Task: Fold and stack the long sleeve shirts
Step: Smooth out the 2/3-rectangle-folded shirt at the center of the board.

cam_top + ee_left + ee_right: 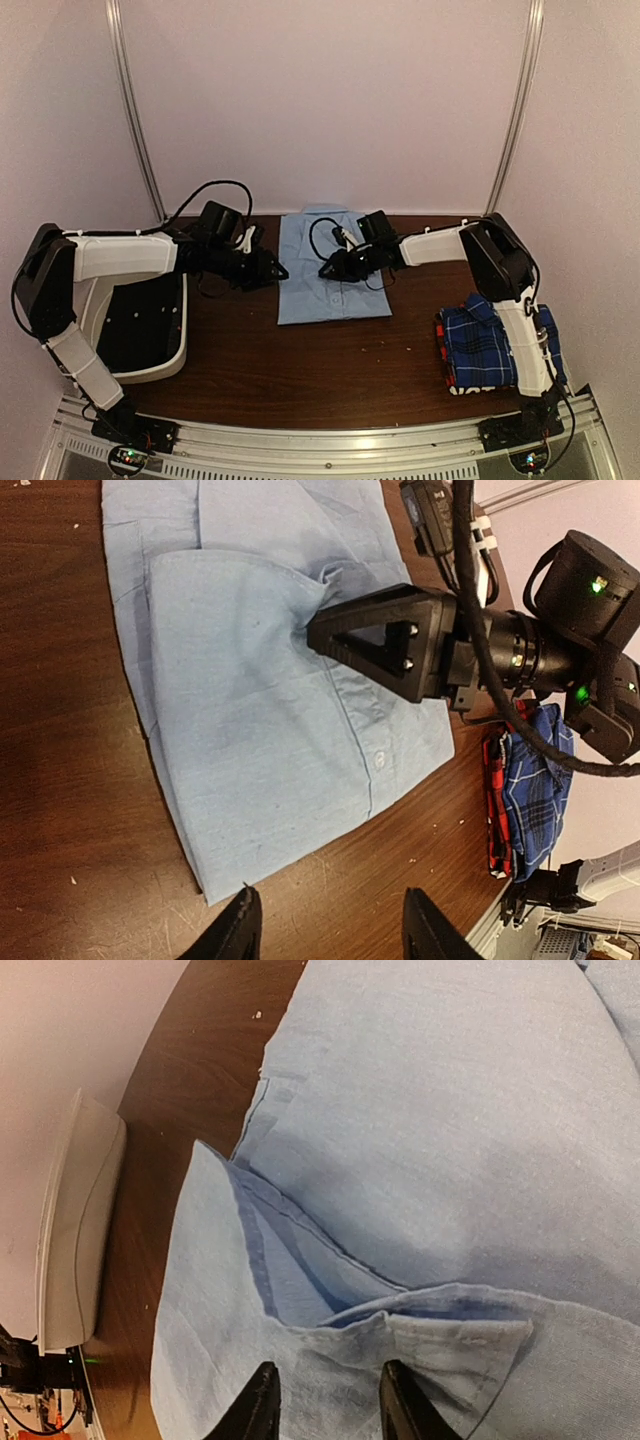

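A plain light blue shirt [335, 275] lies partly folded at the middle of the table. My right gripper [328, 269] is down on it; in the right wrist view its jaws [330, 1405] are part open over a wrinkled fold of the light blue shirt [450, 1110], whose flap edge tents up. The left wrist view shows the right gripper [312, 640] puckering the cloth. My left gripper [278, 270] hangs open over bare wood just off the shirt's left edge [330, 930], with nothing between its fingers. A folded blue plaid shirt [480, 345] sits on a red/black one [495, 800] at the right.
A white bin [150, 372] with black lining stands at the left beside the left arm, and its rim shows in the right wrist view [75, 1230]. The plaid stack lies close to the right arm's base. Brown table wood [300, 370] shows between them.
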